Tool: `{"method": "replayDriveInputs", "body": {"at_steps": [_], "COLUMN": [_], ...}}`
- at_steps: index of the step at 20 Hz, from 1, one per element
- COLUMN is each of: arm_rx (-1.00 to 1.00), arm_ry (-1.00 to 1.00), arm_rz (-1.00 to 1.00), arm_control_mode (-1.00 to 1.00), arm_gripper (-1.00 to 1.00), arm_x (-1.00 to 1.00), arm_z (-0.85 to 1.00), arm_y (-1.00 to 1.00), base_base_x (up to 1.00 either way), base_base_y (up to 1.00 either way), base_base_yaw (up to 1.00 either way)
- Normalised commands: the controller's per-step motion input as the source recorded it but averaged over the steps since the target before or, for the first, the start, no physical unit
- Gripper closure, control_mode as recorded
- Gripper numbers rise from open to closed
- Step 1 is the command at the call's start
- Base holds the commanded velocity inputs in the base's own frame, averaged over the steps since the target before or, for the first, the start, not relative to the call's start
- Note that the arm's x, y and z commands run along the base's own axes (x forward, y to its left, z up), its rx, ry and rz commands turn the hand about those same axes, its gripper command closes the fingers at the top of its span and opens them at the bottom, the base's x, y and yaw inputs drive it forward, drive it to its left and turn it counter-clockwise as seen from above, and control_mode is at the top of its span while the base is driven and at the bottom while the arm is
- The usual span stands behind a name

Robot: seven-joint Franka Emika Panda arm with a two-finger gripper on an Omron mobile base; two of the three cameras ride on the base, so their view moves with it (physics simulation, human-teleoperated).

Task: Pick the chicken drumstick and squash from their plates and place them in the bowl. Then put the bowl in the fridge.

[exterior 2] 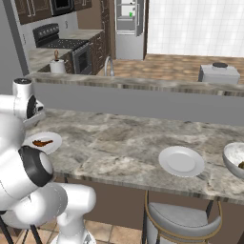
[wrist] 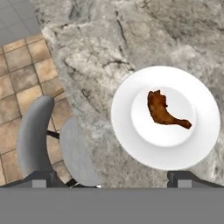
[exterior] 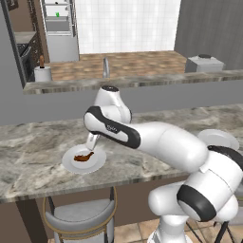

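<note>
The chicken drumstick (wrist: 165,111) lies in the middle of a white plate (wrist: 131,144) near the counter's front edge, also seen as drumstick (exterior: 84,157) on plate (exterior: 71,163) and drumstick (exterior 2: 42,142). My gripper (exterior: 92,144) hangs open just above that plate, its fingertips (wrist: 183,178) spread wide, with nothing between them. A second plate (exterior 2: 181,161) stands bare further right. The off-white bowl (exterior 2: 234,157) is cut off by the right edge, with a small dark bit inside that I cannot identify. I cannot make out the squash. The fridge (exterior: 59,21) stands open at the far back.
A grey stool (exterior: 80,216) stands below the drumstick plate and another stool (exterior 2: 183,221) below the bare plate. A raised ledge (exterior: 142,83) runs behind the marble counter (exterior: 28,152). A faucet (exterior: 106,66) and a grey appliance (exterior: 204,63) stand beyond it.
</note>
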Motion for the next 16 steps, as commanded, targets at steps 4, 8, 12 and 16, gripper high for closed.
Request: {"method": "replayDriveInputs", "body": {"at_steps": [4, 8, 12, 16], "arm_rx": [-0.1, -0.08, -0.04, -0.09], "arm_ry": [-0.01, 0.0, 0.04, 0.04], "arm_rz": [-0.13, -0.16, -0.14, -0.13], "arm_control_mode": [-1.0, -1.0, -1.0, -1.0], "arm_gripper": [-1.0, -1.0, -1.0, -1.0], "arm_x": [0.16, 0.18, 0.25, 0.28], "arm_z": [-0.24, -0.23, -0.24, -0.21], "arm_y": [0.22, 0.13, 0.08, 0.13], "base_base_x": [0.0, 0.0, 0.0, 0.0], "base_base_y": [0.0, 0.0, 0.0, 0.0], "base_base_yaw": [0.0, 0.0, 0.0, 0.0]}}
